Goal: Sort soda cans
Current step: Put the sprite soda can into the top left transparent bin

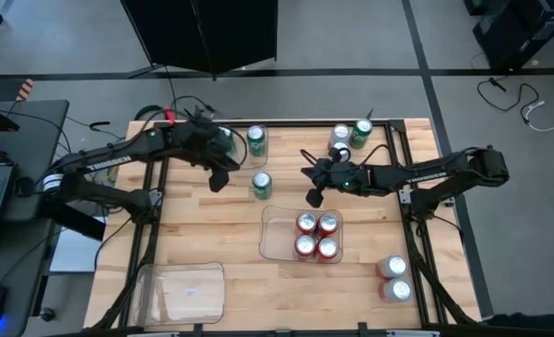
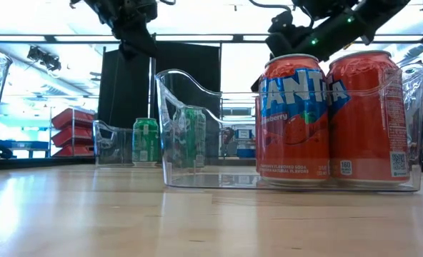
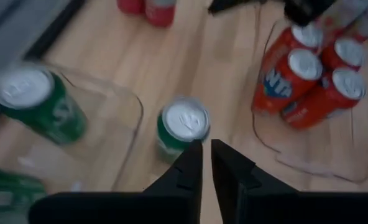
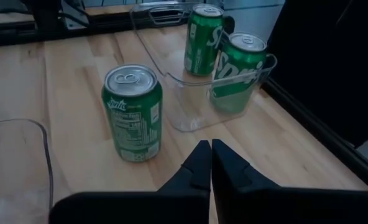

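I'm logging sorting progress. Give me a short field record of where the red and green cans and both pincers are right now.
red cans: four, upright in centre tray
loose green can: upright on the table, outside any tray
far tray: holds two green cans
left pincer: slightly open, holding nothing, above the loose green can
right pincer: shut, holding nothing, aimed toward the loose green can

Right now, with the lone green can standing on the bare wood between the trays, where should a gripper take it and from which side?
Grip the lone green can around its mid-body, fingers on opposite sides of the cylinder. It stands upright and free. Probably best from above or the open table side, away from the green-can tray and the tray of red cans.
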`<state>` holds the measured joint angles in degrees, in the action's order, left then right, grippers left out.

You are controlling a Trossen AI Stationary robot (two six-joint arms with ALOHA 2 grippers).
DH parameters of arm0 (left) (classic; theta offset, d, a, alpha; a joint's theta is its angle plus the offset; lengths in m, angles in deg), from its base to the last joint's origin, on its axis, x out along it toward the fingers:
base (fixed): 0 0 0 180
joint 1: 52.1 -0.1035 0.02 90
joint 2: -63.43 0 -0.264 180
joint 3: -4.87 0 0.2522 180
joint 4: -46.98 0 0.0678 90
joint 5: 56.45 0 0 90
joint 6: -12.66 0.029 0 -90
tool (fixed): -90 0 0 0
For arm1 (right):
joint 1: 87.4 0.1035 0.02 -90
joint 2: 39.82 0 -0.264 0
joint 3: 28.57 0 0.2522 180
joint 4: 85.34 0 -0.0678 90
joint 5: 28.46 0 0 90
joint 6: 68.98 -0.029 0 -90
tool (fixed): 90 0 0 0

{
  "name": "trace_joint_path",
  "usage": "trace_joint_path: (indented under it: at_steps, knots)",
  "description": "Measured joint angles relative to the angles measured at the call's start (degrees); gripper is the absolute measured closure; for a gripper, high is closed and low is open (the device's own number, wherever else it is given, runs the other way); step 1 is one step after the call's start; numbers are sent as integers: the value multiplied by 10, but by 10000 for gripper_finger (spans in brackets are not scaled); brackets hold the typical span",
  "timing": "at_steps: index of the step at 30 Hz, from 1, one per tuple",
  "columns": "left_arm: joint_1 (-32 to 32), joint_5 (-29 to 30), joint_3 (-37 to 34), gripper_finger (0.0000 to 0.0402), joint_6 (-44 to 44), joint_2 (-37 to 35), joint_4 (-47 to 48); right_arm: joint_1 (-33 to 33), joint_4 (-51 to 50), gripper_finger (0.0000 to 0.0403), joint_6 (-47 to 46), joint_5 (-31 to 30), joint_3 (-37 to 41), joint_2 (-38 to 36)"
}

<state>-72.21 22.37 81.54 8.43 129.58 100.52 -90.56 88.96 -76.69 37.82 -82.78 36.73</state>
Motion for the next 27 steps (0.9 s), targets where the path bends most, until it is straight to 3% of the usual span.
trace_joint_path:
  at_steps: [7, 18, 27]
  knots:
    - [23, -20, 72, 282, -5, 95, 88, 0, 5, 402, 2, 0, 1, 0]
    - [73, 17, 129, 96, -31, 191, 62, 7, 4, 402, -1, 11, 1, 0]
    - [79, 59, 129, 24, -36, 246, 45, 8, 4, 403, -1, 14, 1, 0]
